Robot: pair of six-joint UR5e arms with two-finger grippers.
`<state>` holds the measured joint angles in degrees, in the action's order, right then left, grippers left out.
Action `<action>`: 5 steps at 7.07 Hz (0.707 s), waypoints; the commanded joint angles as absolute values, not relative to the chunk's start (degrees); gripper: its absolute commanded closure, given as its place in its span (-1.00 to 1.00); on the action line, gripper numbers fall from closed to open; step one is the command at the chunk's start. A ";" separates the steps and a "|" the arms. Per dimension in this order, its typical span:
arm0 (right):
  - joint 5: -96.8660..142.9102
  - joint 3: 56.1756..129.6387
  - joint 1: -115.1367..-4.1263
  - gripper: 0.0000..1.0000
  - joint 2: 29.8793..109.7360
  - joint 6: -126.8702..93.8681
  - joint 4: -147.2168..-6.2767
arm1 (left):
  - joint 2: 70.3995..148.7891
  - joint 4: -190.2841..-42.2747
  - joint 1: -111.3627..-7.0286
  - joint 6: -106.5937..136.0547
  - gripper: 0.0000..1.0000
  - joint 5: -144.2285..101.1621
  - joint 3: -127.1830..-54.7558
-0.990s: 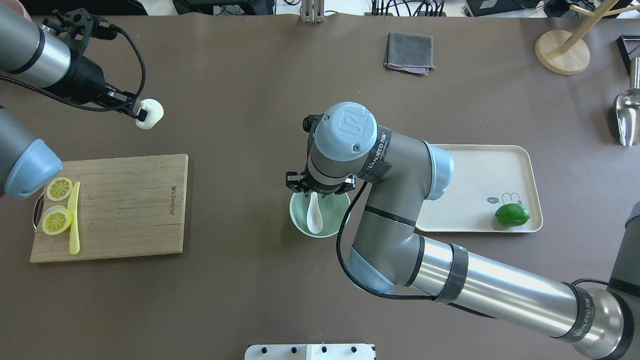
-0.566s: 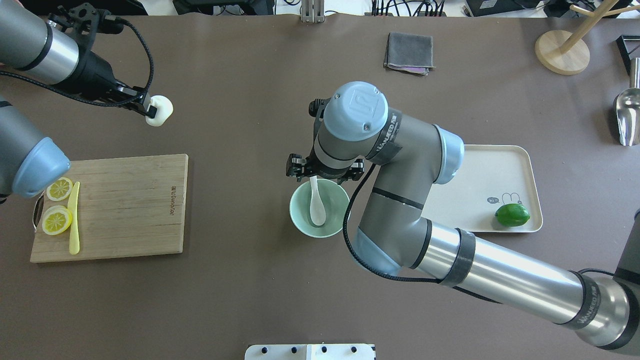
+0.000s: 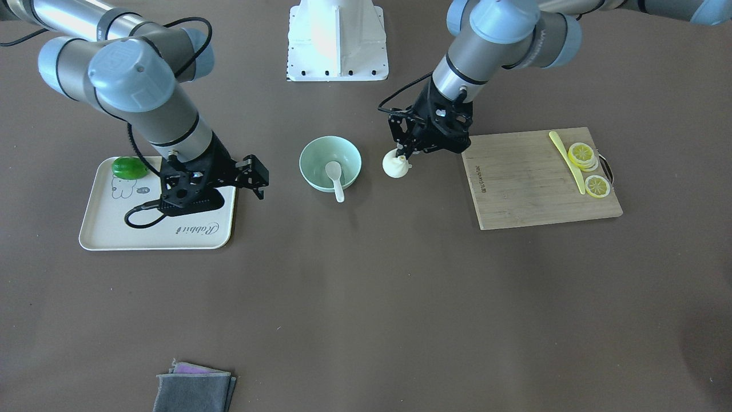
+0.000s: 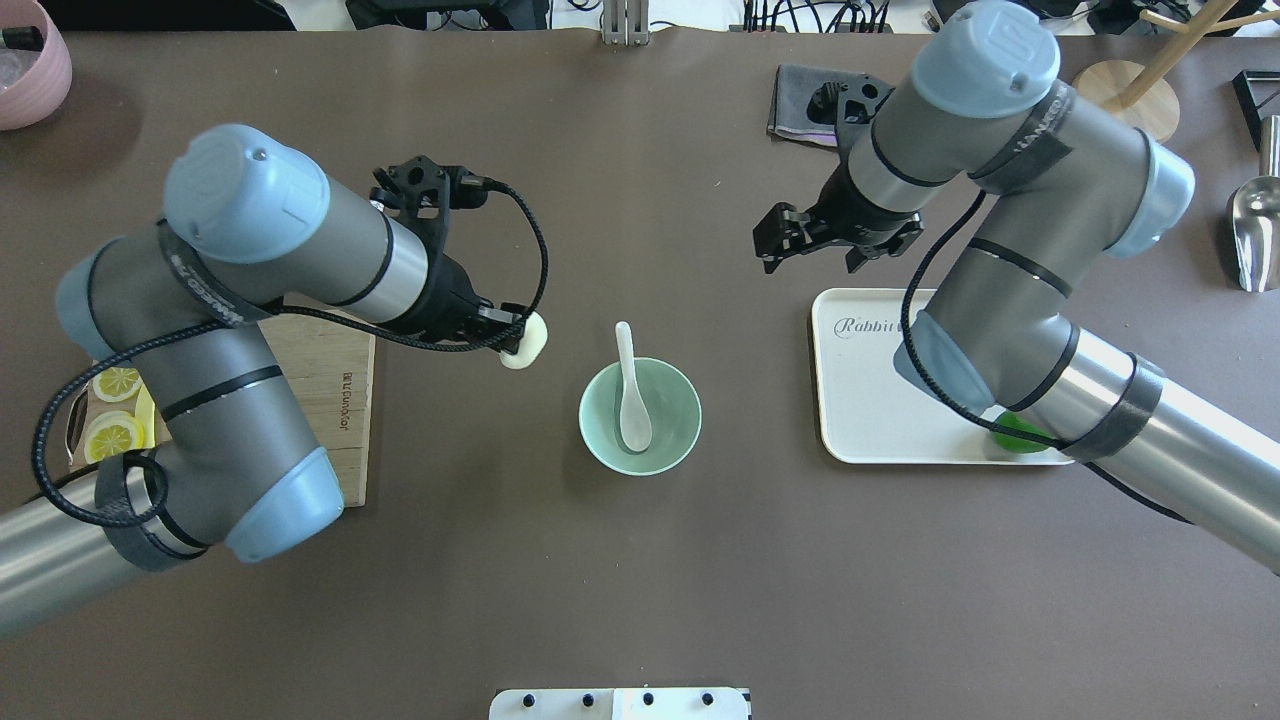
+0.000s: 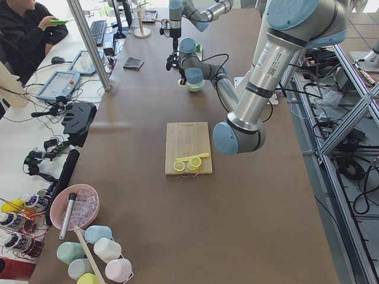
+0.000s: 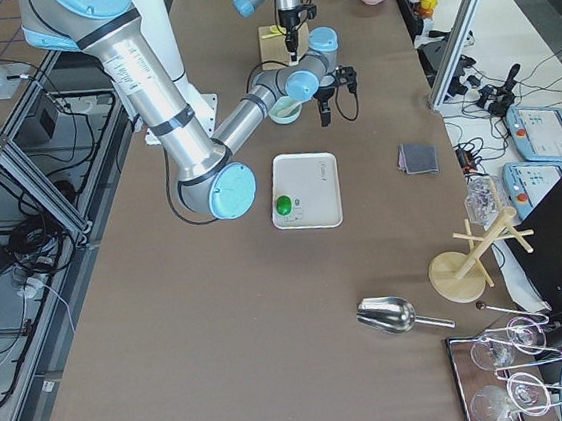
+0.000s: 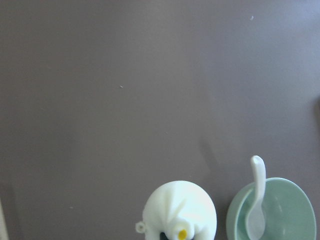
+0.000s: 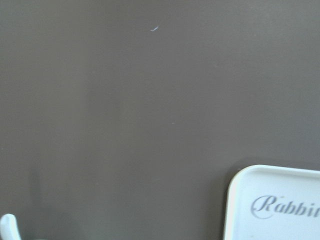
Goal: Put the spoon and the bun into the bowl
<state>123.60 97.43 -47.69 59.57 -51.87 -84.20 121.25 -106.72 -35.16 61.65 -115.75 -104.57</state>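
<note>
White pleated bun (image 4: pixel 528 340) in left end effector (image 4: pixel 513 342), beside smooth bowl (image 4: pixel 675 410).

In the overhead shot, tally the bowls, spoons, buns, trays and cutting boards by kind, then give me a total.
Bowls: 2, the mint-green bowl and a pink bowl
Spoons: 1, the spoon
Buns: 1, the bun
Trays: 1, the tray
Cutting boards: 1, the cutting board
Total: 6
</note>
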 commanded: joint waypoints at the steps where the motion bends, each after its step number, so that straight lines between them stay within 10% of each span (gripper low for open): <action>1: 126.47 97.82 -53.42 -1.00 66.33 -39.68 -84.03 | 126.79 -106.79 -28.42 66.08 1.00 -109.81 -101.45; 4: 127.70 97.82 -54.93 -1.00 67.41 -38.50 -84.02 | 129.11 -112.64 -25.58 67.67 1.00 -106.61 -94.25; 5: 128.14 97.91 -54.84 -1.00 67.06 -38.58 -84.11 | 129.20 -113.63 -25.58 67.68 -0.98 -106.52 -93.44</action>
<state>127.62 97.84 -54.71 67.24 -38.67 -83.92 128.95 -111.44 -25.95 67.39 -106.97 -95.34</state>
